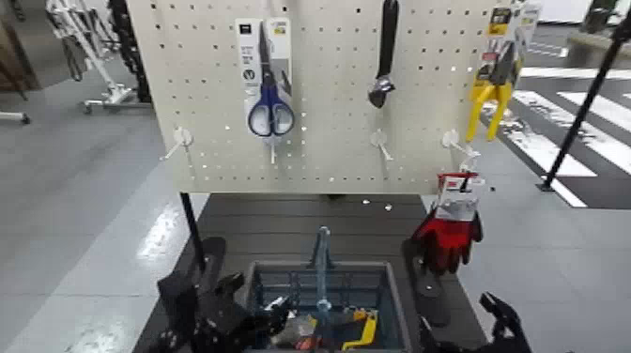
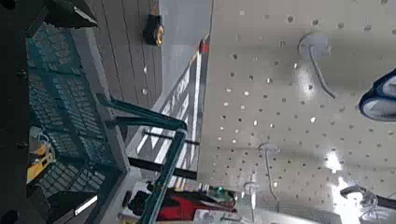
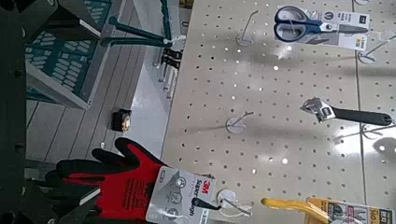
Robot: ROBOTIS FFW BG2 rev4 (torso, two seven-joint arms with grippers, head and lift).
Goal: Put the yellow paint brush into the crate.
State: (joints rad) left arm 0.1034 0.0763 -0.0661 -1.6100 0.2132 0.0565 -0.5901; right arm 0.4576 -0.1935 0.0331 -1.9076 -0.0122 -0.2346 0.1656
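The teal slatted crate stands on the dark floor board low in the head view, with its teal handle bar upright. Orange-yellow and dark things lie inside it. I cannot tell the yellow paint brush apart from a curved yellow piece there. My left gripper is at the crate's left rim, open and empty. In the left wrist view the crate is close, with a yellow thing inside. My right gripper hangs open to the right of the crate.
A pegboard stands behind the crate with blue scissors, a dark wrench, a yellow packaged tool and red-black gloves. Several hooks stick out of it. A black pole leans at the right.
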